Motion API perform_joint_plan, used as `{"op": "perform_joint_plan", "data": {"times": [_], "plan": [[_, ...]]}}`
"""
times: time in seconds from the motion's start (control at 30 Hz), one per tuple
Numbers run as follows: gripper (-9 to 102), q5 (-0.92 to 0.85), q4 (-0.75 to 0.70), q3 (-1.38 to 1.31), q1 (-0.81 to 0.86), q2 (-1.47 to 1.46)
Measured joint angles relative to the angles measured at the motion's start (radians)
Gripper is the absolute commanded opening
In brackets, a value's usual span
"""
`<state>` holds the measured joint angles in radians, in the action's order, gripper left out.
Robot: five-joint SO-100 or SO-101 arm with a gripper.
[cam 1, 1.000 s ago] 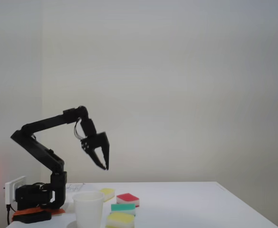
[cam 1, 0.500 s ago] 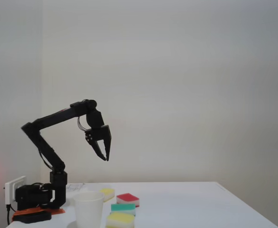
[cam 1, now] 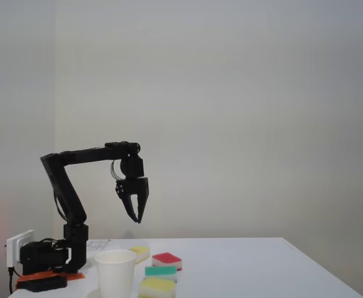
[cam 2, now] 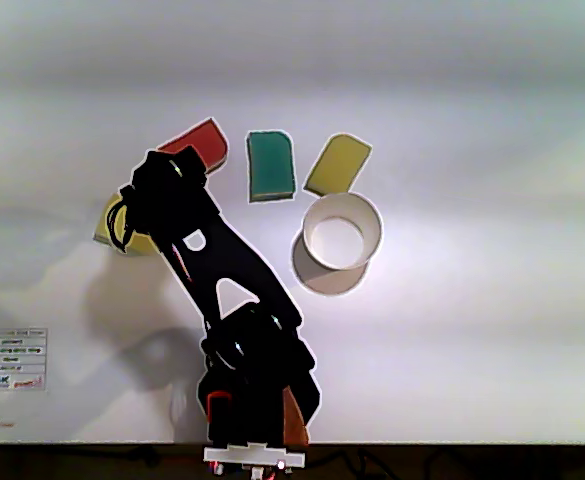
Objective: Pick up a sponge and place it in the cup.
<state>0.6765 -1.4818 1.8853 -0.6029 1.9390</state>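
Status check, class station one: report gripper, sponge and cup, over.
Gripper high above the table, jaws slightly apart, empty. Sponge on the table beside the cup, untouched. Cup upright, empty in the other view. Arm partly covers the sponge there.

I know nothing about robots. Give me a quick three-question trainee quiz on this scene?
1. True or false: the end effector is holding a sponge.
2. How many sponges lie on the table?
3. The cup is: A) upright and empty, B) tipped over, C) holding a sponge.

Key: 1. False; it hangs in the air, empty. 2. Four, counting the pale-yellow sponge partly hidden under the arm in the other view. 3. A.
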Motion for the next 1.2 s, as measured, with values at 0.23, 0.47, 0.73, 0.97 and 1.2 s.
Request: {"op": "perform_joint_plan", "data": {"times": [0.23,0.47,0.73,0.97,1.2], "plan": [[0,0.003,0.098,0.041,0.012,-0.109],[0,0.018,0.146,0.051,-0.002,-0.176],[10,0.037,0.160,0.058,-0.029,-0.232],[20,0.043,0.170,0.058,-0.046,-0.255],[26,0.026,0.176,0.057,-0.029,-0.307]]}}
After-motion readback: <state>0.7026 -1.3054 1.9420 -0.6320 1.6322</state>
